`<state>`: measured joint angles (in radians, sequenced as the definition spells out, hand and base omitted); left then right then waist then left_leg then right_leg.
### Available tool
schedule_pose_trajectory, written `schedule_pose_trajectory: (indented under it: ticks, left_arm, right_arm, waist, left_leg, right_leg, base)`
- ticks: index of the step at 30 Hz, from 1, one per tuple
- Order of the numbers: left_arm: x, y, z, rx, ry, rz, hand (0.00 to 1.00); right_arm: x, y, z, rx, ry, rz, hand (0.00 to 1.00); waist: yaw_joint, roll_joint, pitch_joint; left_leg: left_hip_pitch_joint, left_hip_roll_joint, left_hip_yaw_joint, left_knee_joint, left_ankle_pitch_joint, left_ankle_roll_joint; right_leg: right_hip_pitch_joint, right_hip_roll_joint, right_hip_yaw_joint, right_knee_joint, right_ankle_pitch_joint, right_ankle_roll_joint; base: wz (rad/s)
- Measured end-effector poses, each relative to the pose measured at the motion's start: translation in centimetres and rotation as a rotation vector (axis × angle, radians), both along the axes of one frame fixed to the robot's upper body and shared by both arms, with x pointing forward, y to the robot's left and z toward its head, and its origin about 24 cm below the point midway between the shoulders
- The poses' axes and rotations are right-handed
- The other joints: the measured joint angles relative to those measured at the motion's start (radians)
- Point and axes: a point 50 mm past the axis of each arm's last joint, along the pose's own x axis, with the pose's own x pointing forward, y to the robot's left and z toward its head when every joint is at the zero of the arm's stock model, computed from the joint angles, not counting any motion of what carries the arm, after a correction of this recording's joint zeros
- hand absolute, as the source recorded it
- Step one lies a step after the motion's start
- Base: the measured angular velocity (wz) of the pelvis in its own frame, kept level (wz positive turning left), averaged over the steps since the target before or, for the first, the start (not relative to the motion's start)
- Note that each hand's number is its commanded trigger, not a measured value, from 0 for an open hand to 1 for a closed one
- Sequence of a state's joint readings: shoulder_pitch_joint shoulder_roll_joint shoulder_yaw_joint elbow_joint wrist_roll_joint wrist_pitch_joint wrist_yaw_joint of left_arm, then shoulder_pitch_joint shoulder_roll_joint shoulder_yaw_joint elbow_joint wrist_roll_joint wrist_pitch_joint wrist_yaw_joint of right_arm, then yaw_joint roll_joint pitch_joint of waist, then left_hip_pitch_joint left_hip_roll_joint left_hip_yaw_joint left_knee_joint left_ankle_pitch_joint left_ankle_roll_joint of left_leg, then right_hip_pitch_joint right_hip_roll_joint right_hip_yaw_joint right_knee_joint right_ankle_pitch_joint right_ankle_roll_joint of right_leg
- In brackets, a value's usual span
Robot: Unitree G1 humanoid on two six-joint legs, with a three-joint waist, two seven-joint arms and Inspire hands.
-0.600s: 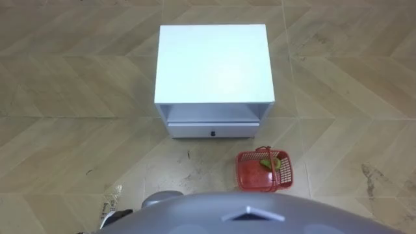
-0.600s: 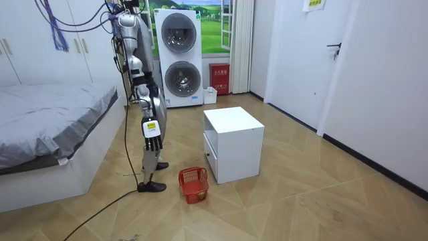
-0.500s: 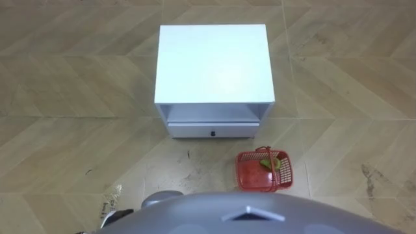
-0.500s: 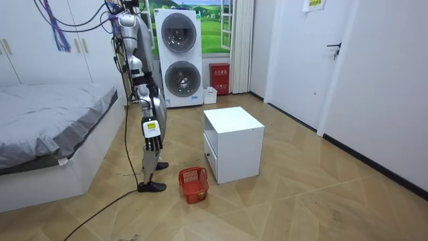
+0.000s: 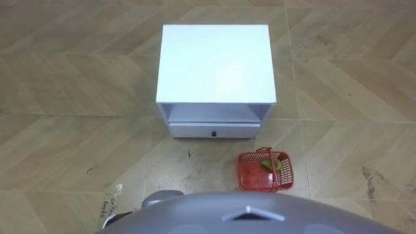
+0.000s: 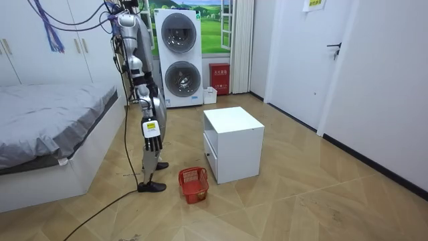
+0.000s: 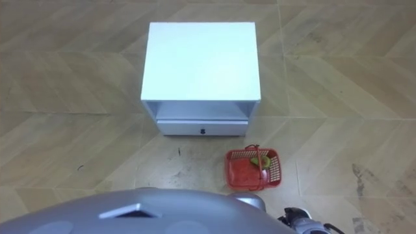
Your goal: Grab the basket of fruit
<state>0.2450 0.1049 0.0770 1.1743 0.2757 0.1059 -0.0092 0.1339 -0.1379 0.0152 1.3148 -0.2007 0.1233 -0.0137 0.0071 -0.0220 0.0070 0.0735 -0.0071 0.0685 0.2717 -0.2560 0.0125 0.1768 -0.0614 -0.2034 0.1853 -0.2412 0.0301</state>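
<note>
1. The robot stands upright on the wooden floor (image 6: 301, 201) between the bed (image 6: 53, 114) and the white cabinet (image 5: 214, 62), facing the cabinet's drawer side.
2. The right arm hangs straight down at its side. The right hand (image 6: 152, 134) is at thigh level, fingers released, pointing at the floor and holding nothing.
3. The fruit basket (image 5: 247, 174) is red and sits on the floor, mouth up. It is ahead of the robot and to its right, close to its feet, near the cabinet's front right corner but not touching it. It is well apart from the hand.
4. Eye views: a green fruit (image 5: 273, 163) lies in the far right part of the basket. The cabinet has an open niche above a drawer (image 5: 213, 130) with a small dark knob.
5. Room view: it shows the hanging hand, the bed on the room view's left, and two stacked washing machines (image 6: 179, 57) behind the robot.
6. Basket axis: the long sides run left to right across the eye views, parallel to the cabinet front. The handle arches over the middle, crossing the short way, front to back.
</note>
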Motion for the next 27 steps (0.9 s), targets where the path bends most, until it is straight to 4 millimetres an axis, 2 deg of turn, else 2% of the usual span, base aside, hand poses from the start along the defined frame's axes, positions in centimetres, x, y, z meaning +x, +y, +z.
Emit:
schedule_pose_trajectory:
  ticks: [12,20,24,26,27]
  left_arm:
    - [0.1,0.1,0.0,0.014,-0.007,-0.002,0.00]
    - [0.3,0.3,0.1,0.042,-0.020,-0.004,0.00]
    - [1.2,0.3,0.1,0.041,-0.044,-0.011,0.00]
    - [1.8,0.3,0.1,0.041,-0.063,-0.016,0.00]
    - [2.2,0.3,0.1,0.044,-0.077,-0.019,0.00]
  right_arm:
    - [0.4,-0.3,0.1,-0.059,-0.024,0.003,0.00]
    - [0.7,-0.3,0.1,-0.059,-0.038,-0.017,0.00]
    - [1.0,-0.3,0.1,-0.063,-0.059,-0.042,0.00]
    - [1.4,-0.4,0.2,-0.073,-0.076,-0.046,0.00]
    - [1.9,-0.5,0.2,-0.083,-0.099,-0.054,0.00]
  waist:
    - [-0.003,-0.001,-0.0001]
    - [-0.006,-0.012,-0.0023]
    - [-0.011,-0.017,0.0010]
    - [-0.008,-0.013,-0.0002]
    - [-0.008,-0.010,0.0050]
  left_leg:
    - [-0.004,-0.005,-0.008,0.003,0.000,0.000]
    - [-0.013,-0.013,-0.020,0.005,0.001,0.003]
    - [-0.057,-0.020,-0.015,0.060,-0.014,0.022]
    - [-0.081,-0.022,-0.014,0.079,-0.021,0.028]
    - [-0.099,-0.023,-0.013,0.096,-0.024,0.034]
  right_leg:
    - [0.002,-0.004,-0.007,-0.002,-0.002,0.003]
    - [-0.001,-0.013,-0.027,0.002,-0.009,0.007]
    - [-0.032,-0.030,-0.047,0.053,-0.031,0.016]
    - [-0.058,-0.039,-0.047,0.091,-0.038,0.022]
    - [-0.080,-0.044,-0.046,0.121,-0.039,0.023]
  base:
    - [0.01]
    - [0.06]
    - [0.16]
    - [0.06]
    - [0.00]
